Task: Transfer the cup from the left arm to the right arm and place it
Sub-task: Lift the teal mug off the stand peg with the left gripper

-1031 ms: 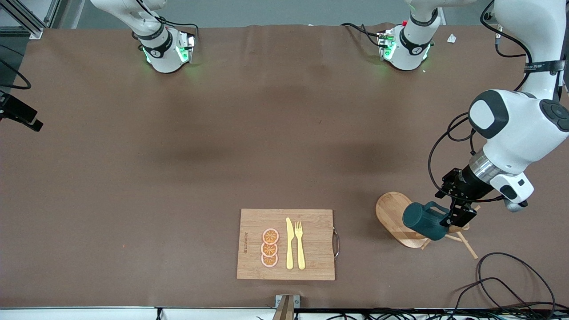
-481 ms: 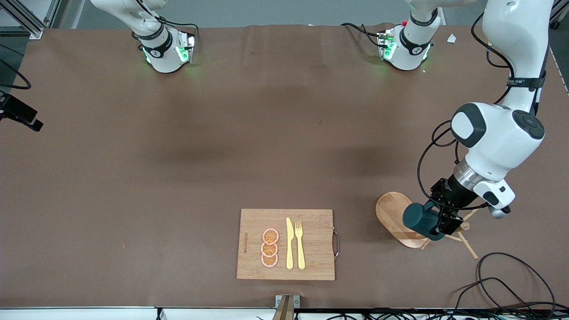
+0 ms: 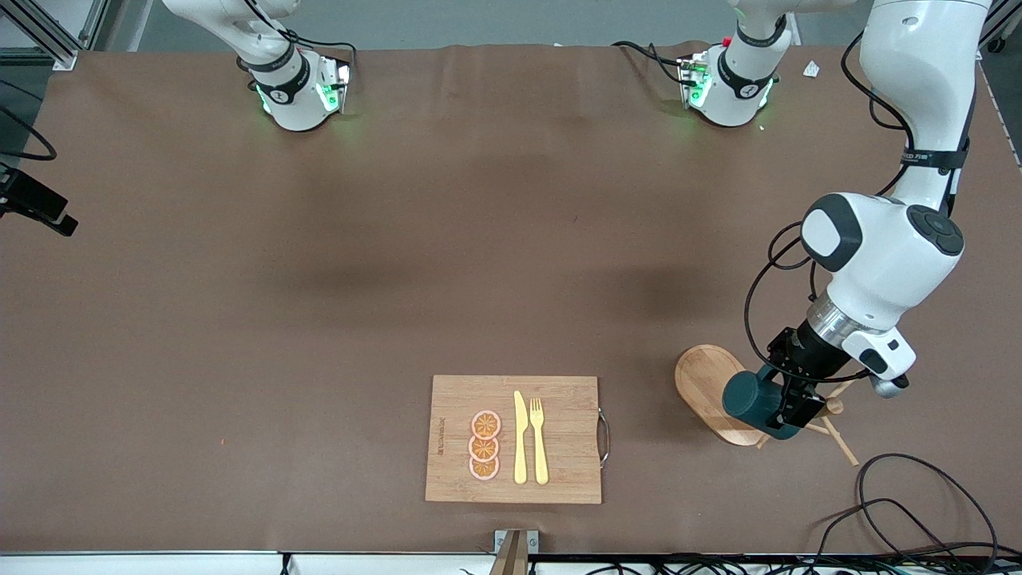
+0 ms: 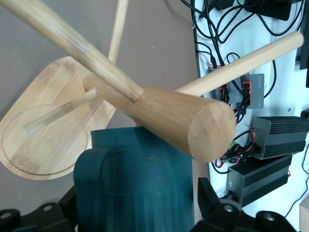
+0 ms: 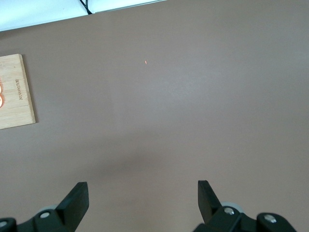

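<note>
At the left arm's end of the bench, the left gripper [image 3: 786,399] sits at a wooden mug rack [image 3: 711,391], its fingers [image 4: 212,200] spread on either side of the cup [image 3: 754,402] without visibly pressing on it. The dark teal cup hangs on its side from a peg [image 4: 159,113] of the rack, above the rack's oval base, its loop handle [image 4: 94,179] facing the wrist camera. Whether the fingers touch the ribbed wall cannot be told.

The thick wooden post runs just over the cup body. If the gripper closes off-centre or lifts straight away, the handle may catch on that post and drag or tip the light rack; a loose hold on the rounded wall could also let the cup swing or slip.

Nearer the bench's middle lies a cutting board [image 3: 511,487] carrying a yellow knife [image 3: 520,439], a fork [image 3: 539,439] and orange slices [image 3: 485,446].

The right gripper [image 5: 142,195] waits over bare bench, fingers wide apart and empty.
</note>
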Robot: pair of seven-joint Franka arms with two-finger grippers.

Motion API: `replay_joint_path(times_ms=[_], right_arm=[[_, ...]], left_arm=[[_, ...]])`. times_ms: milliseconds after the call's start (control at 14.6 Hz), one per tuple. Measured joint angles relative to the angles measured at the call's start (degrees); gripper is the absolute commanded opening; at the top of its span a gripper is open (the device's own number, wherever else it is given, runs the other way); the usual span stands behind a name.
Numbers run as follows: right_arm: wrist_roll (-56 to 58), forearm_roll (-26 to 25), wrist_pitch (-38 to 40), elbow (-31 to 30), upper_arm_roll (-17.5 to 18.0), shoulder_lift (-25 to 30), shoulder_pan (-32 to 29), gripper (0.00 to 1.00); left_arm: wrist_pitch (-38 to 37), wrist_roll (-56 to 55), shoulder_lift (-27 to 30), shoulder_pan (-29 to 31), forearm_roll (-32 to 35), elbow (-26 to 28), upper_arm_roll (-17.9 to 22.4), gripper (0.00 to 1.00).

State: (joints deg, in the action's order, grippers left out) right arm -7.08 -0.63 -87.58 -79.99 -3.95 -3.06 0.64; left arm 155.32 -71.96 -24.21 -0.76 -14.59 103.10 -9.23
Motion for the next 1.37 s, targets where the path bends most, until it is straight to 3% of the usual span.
replay_joint_path(times_ms=[137, 275, 756, 962, 1375], right_arm=[[0.0, 0.0, 0.0, 0.0, 0.02, 0.0, 0.0, 1.0], [0.0, 0.0, 0.0, 0.0, 0.04, 0.0, 0.0, 1.0], [0.0, 0.0, 0.0, 0.0, 0.05, 0.0, 0.0, 1.0], [0.0, 0.0, 0.0, 0.0, 0.06, 0.0, 0.0, 1.0], [0.0, 0.0, 0.0, 0.0, 0.12, 0.0, 0.02, 1.0]], left_arm=[[0.05, -0.01, 0.01, 0.0, -0.27, -0.14, -0.05, 0.64], [0.05, -0.03, 0.0, 0.01, -0.28, -0.25, -0.07, 0.59], [-0.4, -0.59, 0.78, 0.14, -0.31, -1.33, -0.62, 0.59], [-3.99, -2.25, 3.13, 0.1, -0.31, -1.56, -1.41, 0.59], [-9.51, -4.67, 7.61, -0.32, -0.3, -1.67, -6.65, 0.6]])
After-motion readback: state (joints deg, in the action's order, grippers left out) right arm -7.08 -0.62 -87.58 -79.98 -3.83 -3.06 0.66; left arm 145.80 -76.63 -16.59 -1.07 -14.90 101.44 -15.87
